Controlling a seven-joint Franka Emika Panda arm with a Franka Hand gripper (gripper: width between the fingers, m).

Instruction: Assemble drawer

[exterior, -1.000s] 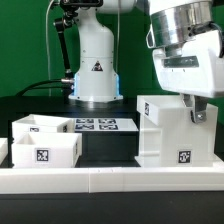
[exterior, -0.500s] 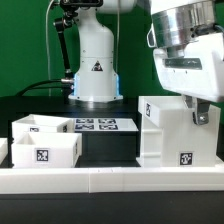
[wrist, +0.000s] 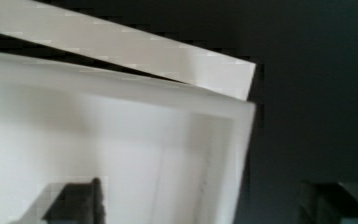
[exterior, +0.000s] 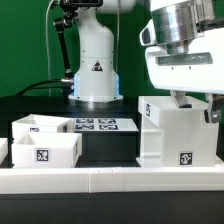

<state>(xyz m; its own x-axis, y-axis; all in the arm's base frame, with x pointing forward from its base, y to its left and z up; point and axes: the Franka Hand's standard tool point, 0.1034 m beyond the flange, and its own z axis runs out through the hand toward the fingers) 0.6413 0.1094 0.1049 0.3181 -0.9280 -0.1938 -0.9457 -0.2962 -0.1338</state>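
Note:
The drawer's large white housing (exterior: 170, 135) stands at the exterior view's right, with a tag low on its front. Two small white trays (exterior: 45, 150) (exterior: 38, 124) sit at the exterior view's left. My gripper (exterior: 196, 106) hangs over the housing's top, toward its far right side. In the wrist view the gripper (wrist: 208, 205) is open: one dark fingertip (wrist: 78, 200) lies over the white housing (wrist: 105, 130), the other over the dark table beyond its wall edge. It holds nothing.
A long low white rail (exterior: 110, 180) runs along the front. The marker board (exterior: 98, 125) lies flat to the right of the trays. The arm's white base (exterior: 95, 70) stands at the back, with cables at its left.
The hand has shifted toward the exterior view's right over the housing. The visible finger now sits nearer the housing's right edge. The housing has moved slightly to the right.

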